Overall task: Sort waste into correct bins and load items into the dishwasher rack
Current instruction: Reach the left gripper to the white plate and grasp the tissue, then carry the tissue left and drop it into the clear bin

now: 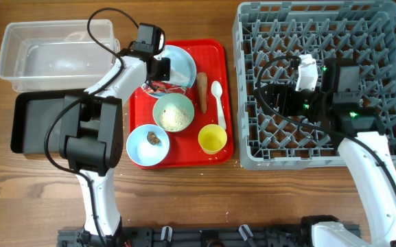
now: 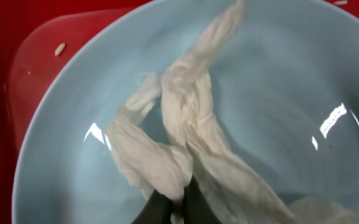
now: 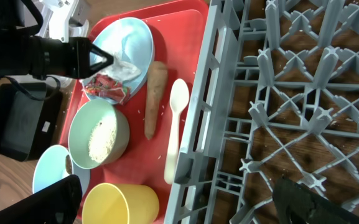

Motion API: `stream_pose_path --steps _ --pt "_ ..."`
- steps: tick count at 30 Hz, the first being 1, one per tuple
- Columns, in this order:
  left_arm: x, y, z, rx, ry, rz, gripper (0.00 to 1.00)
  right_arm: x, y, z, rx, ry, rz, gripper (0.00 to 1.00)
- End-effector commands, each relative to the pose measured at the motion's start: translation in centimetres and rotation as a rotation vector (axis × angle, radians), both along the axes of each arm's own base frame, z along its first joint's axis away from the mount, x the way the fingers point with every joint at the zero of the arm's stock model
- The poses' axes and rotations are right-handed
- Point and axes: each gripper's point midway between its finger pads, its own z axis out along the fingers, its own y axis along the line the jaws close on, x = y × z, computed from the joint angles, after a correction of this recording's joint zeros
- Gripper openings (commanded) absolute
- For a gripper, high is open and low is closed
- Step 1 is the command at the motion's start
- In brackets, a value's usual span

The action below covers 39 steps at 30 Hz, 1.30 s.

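The left gripper (image 2: 176,210) is pinching one end of the white tissue (image 2: 188,124), whose twisted length runs away from the jaws across the pale plate (image 2: 279,93) at the far end of the red tray (image 1: 215,51). Both bins lie to its left, the clear tub (image 1: 53,48) closer than the black tray (image 1: 36,120). The right gripper (image 3: 176,193) hangs spread wide over the dishwasher rack (image 1: 252,154), well apart.

You have a flat red serving tray (image 1: 184,149) at frame centre, lying on the brown wooden table (image 1: 33,192).
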Motion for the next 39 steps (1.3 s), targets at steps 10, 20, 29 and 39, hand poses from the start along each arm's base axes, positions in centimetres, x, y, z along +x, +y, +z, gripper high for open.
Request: stream_pose_path --steps 10,20,29,39 --pt "2.4 2.8 13.6 -0.099 -0.233 0.125 0.04 0.3 0.4 0.7 0.022 -0.007 0.008 1.0" --pt "1.6 16.9 18.5 -0.095 -0.32 0.419 0.04 0.4 0.4 0.8 0.021 -0.01 0.008 1.0" --pt "1.1 25.0 14.6 -0.069 -0.267 0.576 0.79 0.4 0.4 0.8 0.021 -0.012 0.008 1.0" --pt "1.9 23.4 15.0 -0.053 -0.282 0.488 1.0 0.4 0.4 0.8 0.021 -0.012 0.008 1.0"
